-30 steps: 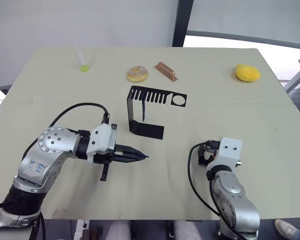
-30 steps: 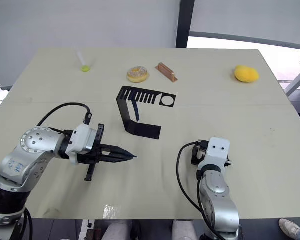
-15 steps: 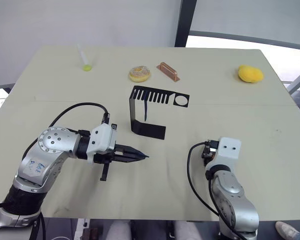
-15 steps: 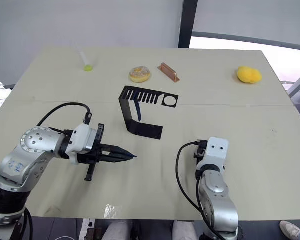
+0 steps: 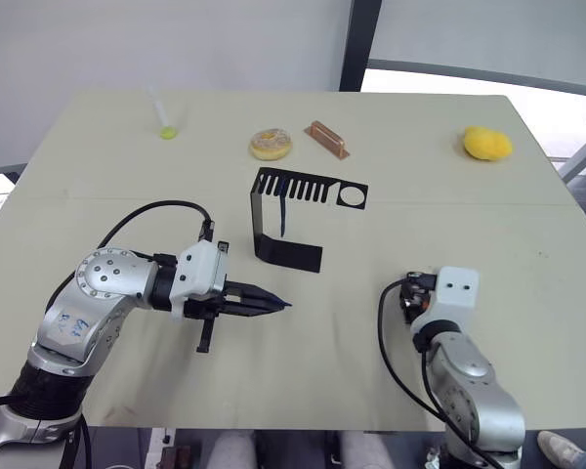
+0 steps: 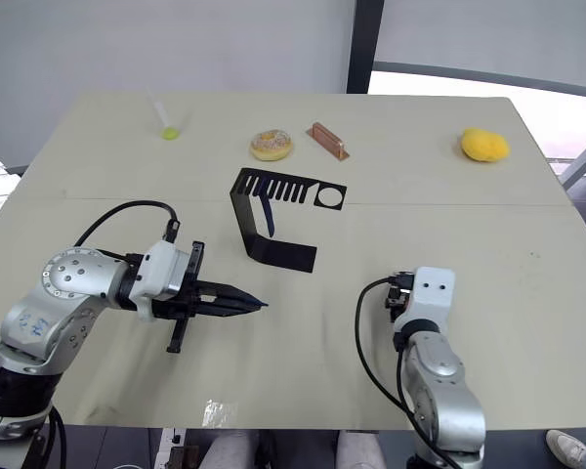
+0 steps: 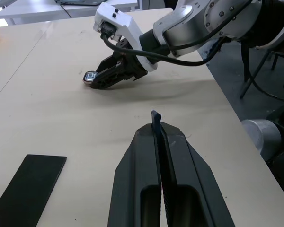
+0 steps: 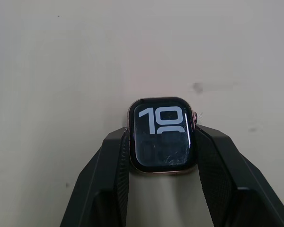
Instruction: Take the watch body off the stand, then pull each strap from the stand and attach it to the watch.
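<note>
Head views: right pincer (image 8: 162, 156) hidden, seemingly clamping watch body (image 8: 162, 135).

**What I count on the table**

I count one watch body (image 8: 162, 136), and it sits between the two fingers of my right gripper (image 8: 162, 156). I count one stand (image 5: 295, 213), black and bent.

Of the straps I count two. One strap (image 7: 155, 124) is pressed between the closed fingers of my left gripper (image 5: 276, 305). The second strap (image 5: 284, 213) hangs from the stand.

I have two grippers, and each one has two black fingers.

Other things on the table: one copper-coloured bar (image 5: 325, 139), one doughnut (image 5: 271, 145), one yellow lump (image 5: 487, 143), and one small yellow-green thing (image 5: 165, 132). The table (image 5: 98, 195) itself is one.
</note>
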`<state>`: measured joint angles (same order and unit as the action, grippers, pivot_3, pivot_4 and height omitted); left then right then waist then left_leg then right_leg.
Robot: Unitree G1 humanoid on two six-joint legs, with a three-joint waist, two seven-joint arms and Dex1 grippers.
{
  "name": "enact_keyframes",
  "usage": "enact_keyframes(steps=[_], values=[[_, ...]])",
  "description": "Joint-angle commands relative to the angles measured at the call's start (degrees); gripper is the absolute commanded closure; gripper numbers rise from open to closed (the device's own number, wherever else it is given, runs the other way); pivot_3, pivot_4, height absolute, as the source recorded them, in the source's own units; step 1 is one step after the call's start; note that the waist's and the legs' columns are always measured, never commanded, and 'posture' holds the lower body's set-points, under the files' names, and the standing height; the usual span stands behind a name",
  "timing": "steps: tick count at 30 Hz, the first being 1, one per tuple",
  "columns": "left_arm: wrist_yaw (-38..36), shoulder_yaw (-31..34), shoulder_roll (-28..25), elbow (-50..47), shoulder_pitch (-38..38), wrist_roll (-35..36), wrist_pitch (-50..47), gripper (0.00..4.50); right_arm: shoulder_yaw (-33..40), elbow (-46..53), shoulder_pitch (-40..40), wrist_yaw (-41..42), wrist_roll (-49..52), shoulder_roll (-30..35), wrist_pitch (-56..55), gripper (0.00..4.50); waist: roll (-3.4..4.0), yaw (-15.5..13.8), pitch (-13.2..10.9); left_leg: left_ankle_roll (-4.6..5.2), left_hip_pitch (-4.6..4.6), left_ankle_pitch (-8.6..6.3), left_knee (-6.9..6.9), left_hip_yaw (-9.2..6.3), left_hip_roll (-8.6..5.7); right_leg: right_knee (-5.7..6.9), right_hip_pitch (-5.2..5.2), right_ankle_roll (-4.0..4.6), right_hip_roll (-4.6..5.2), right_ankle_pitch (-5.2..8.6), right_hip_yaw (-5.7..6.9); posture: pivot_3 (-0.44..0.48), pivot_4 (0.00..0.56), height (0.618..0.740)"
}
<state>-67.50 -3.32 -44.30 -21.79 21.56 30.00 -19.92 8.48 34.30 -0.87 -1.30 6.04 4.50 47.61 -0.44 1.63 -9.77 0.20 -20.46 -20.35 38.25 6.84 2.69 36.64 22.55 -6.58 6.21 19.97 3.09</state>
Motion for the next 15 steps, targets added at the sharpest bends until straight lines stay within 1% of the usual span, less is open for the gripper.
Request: enact_keyframes(steps=[1,5,9,11,13,15], values=[[0.1,0.8,0.1,-0.9,0.7,0.0,1.0,4.50,-0.6,0.7,-2.0,4.8,1.8,3.6,1.4,2.98,-0.01,0.0,0.0,0.00,0.00,0.00,0.00,0.00,0.00,0.00,0.00,0.00,-0.01,0.00,0.00,0.000,0.150,0.740],[0.1,1.0,0.0,-1.1,0.7,0.1,0.9,4.50,-2.1,1.3,-3.4,10.7,5.3,7.6,2.1,2.98,-0.05,0.0,0.0,0.00,0.02,0.00,0.01,0.00,0.01,0.00,-0.03,0.00,-0.02,0.00,0.01,0.000,0.150,0.740],[0.0,1.2,-0.2,-1.0,0.5,0.2,0.9,4.50,0.4,-0.8,-3.1,12.4,6.3,10.3,1.4,2.98,-0.06,0.0,0.0,0.00,0.07,0.00,0.00,0.02,0.04,-0.01,-0.05,0.00,-0.08,0.00,-0.02,0.000,0.150,0.740],[-0.1,1.2,-0.3,-1.1,0.4,0.2,0.9,4.50,1.6,-1.8,-2.9,13.9,7.5,11.3,0.7,1.96,-0.07,-0.1,0.0,0.00,0.07,0.00,0.00,0.02,0.06,-0.01,-0.05,0.00,-0.11,0.00,-0.02,0.000,0.150,0.740],[-0.1,1.3,-0.3,-1.1,0.3,0.2,0.9,4.50,2.3,-2.7,-2.6,15.4,8.7,12.2,0.0,1.07,-0.09,-0.1,0.1,0.00,0.07,0.00,0.02,0.02,0.04,-0.01,-0.06,0.00,-0.09,0.00,-0.04,0.000,0.150,0.740],[-0.1,1.3,-0.3,-1.2,0.2,0.2,1.0,4.50,3.2,-3.2,-2.2,17.2,10.0,13.4,-0.6,0.04,-0.09,-0.1,0.1,0.00,0.07,0.00,0.02,0.02,0.04,-0.01,-0.06,0.00,-0.09,0.00,-0.04,0.000,0.150,0.740]])
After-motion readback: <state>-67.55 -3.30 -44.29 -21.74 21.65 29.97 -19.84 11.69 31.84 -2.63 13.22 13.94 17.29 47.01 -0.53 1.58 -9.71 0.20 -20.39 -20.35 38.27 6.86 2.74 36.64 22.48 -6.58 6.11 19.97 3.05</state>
